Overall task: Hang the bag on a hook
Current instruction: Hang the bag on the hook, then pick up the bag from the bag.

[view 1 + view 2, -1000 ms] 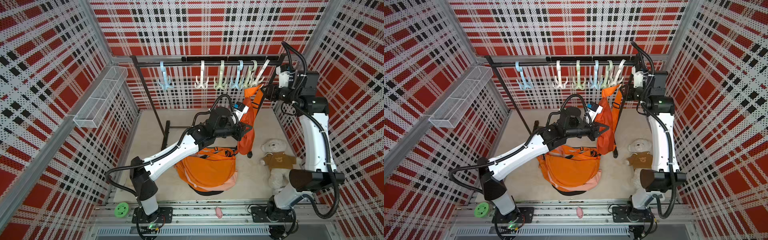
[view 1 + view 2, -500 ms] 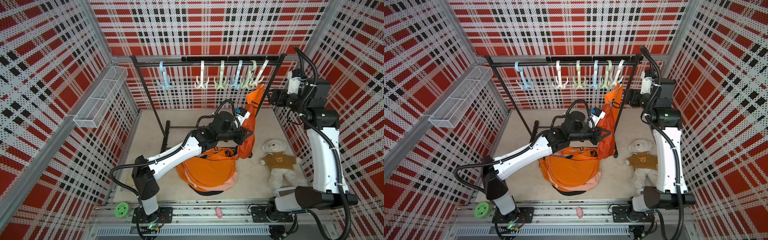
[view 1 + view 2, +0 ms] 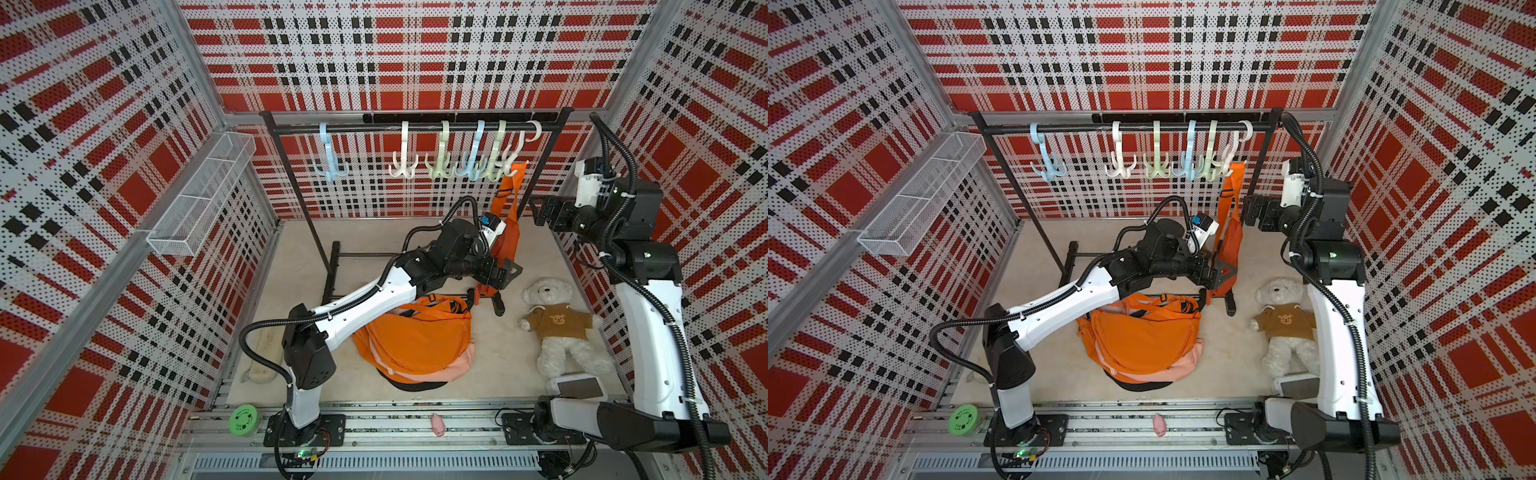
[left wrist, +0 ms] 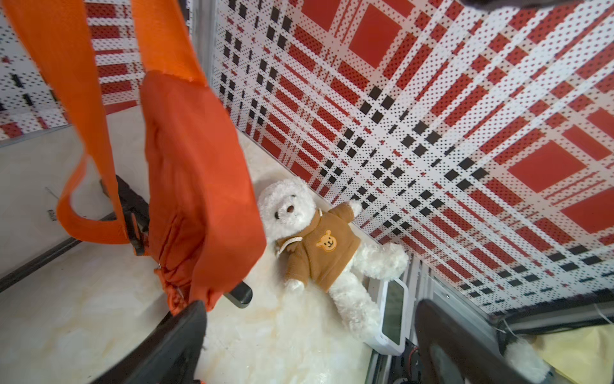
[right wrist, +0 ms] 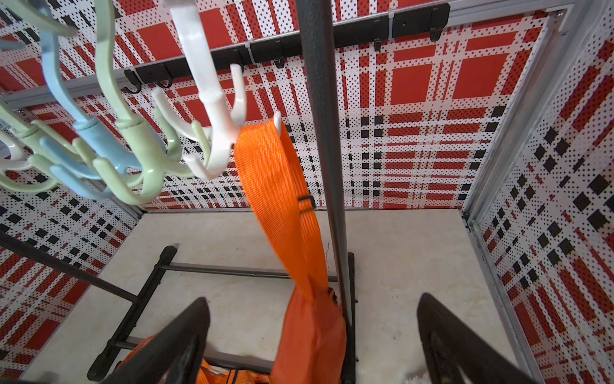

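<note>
1. In both top views you look down from high above the front edge, facing the back wall. The whole cell is in frame, with the rack (image 3: pixel 361 128) across the upper centre.
2. The left wrist view looks from close range past the hanging orange bag (image 4: pixel 199 186) at frame left, down to the teddy bear (image 4: pixel 319 246) at centre.
3. The right wrist view looks from close range at the white hook (image 5: pixel 211 99), upper centre, with the same bag below it.
4. All four views share the bag.

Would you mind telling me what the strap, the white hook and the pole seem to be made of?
Strap: woven webbing, probably nylon or polyester, matte; a fine ribbed weave shows. White hook: moulded plastic, smooth, faintly glossy; rounded one-piece prongs. Pole: likely coated metal tube; black, matte, finely textured surface.
</note>
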